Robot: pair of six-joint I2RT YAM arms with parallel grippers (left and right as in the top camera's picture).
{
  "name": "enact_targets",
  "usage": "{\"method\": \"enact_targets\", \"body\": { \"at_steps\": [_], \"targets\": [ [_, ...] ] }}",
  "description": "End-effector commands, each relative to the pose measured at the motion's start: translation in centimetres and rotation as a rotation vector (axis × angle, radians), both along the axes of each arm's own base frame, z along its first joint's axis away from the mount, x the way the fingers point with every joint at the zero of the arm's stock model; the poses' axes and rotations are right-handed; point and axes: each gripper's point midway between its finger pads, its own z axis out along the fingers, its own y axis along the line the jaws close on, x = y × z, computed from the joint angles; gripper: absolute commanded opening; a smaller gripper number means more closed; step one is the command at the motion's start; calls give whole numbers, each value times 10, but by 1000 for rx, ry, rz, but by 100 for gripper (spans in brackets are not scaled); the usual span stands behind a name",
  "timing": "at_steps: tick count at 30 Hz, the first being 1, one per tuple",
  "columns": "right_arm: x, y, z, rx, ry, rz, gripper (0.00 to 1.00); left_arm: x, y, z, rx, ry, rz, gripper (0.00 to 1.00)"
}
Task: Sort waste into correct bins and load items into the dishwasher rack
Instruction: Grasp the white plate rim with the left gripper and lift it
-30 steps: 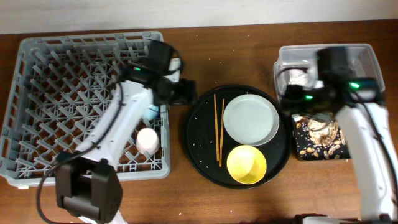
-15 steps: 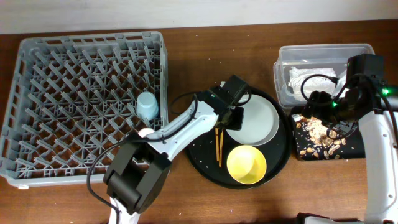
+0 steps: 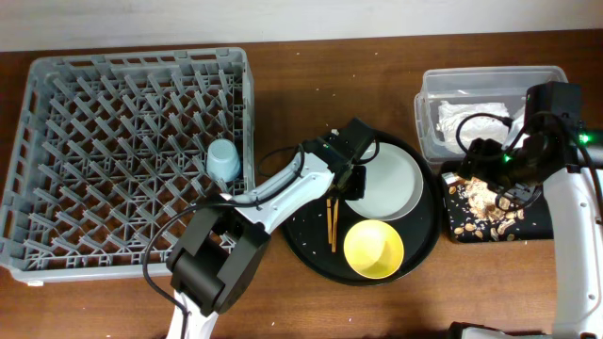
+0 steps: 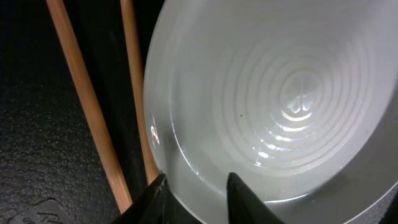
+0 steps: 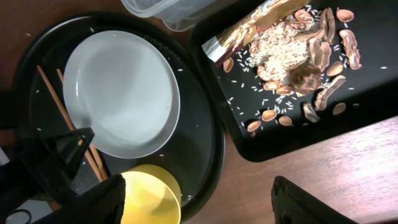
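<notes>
The pale plate lies in the round black tray beside the wooden chopsticks and the yellow bowl. My left gripper straddles the plate's left rim, one finger outside it and one on its inner face, not yet shut on it. My right gripper hangs open and holds nothing, above the gap between the round tray and the shallow black bin. That bin holds food scraps and the gold wrapper. The napkin lies in the clear tub.
The grey dishwasher rack fills the left side, with a light-blue cup upside down near its right edge. The round black tray has rice grains scattered on it. My left arm stretches from the rack's front corner across to the plate.
My left arm swung from the rack over to the plate and its jaws narrowed around the rim. My right arm drew back from the clear tub to the black bin.
</notes>
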Motion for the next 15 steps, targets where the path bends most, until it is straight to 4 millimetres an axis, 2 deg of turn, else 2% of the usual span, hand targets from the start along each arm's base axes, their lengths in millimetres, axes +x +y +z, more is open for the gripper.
{"method": "enact_targets", "body": {
  "at_steps": [1, 6, 10, 15],
  "targets": [
    [-3, -7, 5, -32, -7, -16, 76, -3, 4, -9, 23, 23, 17, 27],
    [-2, -7, 5, -33, -9, -16, 77, -12, 6, -11, 40, 52, 7, 26],
    [-2, -7, 5, -33, -11, -16, 77, -13, 4, -15, 40, 55, 5, 26],
    [-2, -11, 5, -55, -7, -22, 77, -14, -5, -26, 2, 82, -6, 26]
  ]
}}
